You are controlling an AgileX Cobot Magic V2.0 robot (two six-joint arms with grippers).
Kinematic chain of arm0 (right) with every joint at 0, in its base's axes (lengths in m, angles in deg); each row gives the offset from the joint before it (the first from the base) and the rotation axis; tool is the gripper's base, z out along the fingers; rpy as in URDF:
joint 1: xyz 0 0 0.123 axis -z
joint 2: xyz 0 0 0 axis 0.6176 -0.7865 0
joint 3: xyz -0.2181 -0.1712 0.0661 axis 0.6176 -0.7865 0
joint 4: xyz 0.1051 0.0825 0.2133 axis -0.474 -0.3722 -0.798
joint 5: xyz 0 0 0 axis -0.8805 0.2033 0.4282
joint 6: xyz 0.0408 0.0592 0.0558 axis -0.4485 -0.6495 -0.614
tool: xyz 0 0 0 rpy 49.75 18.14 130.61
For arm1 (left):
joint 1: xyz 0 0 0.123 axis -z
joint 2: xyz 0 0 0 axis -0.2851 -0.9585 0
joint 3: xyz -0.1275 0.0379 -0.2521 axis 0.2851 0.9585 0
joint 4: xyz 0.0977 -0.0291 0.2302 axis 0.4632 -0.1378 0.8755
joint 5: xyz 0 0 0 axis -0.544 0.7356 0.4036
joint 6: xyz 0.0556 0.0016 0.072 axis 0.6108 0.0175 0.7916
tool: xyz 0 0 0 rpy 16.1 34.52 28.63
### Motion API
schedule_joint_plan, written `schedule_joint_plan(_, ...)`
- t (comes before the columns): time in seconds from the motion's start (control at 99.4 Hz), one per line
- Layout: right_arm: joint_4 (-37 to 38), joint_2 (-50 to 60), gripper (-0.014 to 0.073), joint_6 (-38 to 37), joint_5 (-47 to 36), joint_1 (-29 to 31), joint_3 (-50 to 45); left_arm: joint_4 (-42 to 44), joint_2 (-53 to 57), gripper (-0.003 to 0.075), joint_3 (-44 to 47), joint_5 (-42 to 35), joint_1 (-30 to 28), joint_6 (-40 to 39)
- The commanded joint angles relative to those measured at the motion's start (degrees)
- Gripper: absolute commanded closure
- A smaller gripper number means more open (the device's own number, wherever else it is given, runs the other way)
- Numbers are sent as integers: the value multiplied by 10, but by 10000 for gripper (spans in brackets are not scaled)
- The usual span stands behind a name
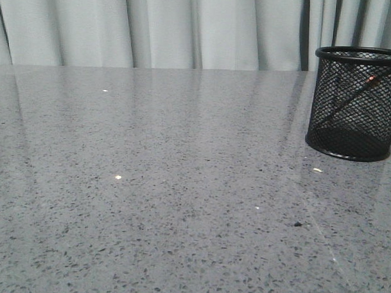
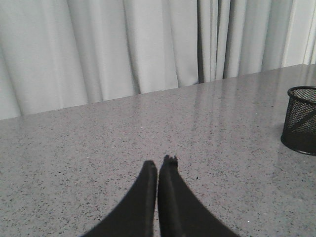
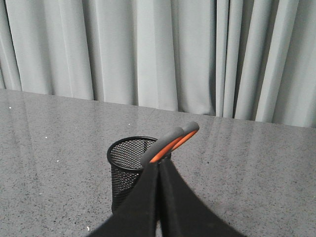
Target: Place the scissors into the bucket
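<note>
One pair of scissors (image 3: pixel 170 143) is the whole job, and from the right wrist view it appears already lodged in the bucket (image 3: pixel 127 168). Nearest that camera, the right gripper (image 3: pixel 158 170) has its two dark fingers pressed together with nothing visible between them; its tips sit just on the near side of the bucket's rim, about level with the handles, though whether they touch the handles I cannot tell. Just past them, the grey handle loops with their orange lining lean out over the rim, tilted away from the gripper. In the front view the blades (image 1: pixel 351 94) show faintly through the mesh, slanting down toward the bucket's base.

The left gripper (image 2: pixel 159 170) is likewise closed on nothing, high over the bare grey surface (image 2: pixel 98 148) and well apart from the bucket (image 2: pixel 301 121).

As for handling, I judge the scissors light, rigid and smooth: metal blades would slide easily between fingers, while the thicker handles should give surer purchase. If they needed re-seating, the neck just below the loops, near the pivot, would be the spot to pinch. The mesh bucket looks light too, so a sideways nudge on the leaning handles could tip it.

Beyond the bucket, pale curtains (image 3: pixel 148 49) hang behind the surface.
</note>
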Motion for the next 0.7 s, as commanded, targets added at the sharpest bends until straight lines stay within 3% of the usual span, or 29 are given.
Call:
schedule_joint_plan(0.0,4,6,638,5,-53,2,11,-6,-4,740,-15,-49,-1,-6)
schedule_joint_plan(0.412,4,6,638,5,-53,2,11,4,-4,740,30,-66,-2,-1)
schedule_joint_plan(0.513,4,6,638,5,-53,2,11,8,-3,740,64,-131,-21,-1)
schedule_joint_plan(0.694,4,6,638,5,-53,2,11,1,17,740,115,-137,-70,16)
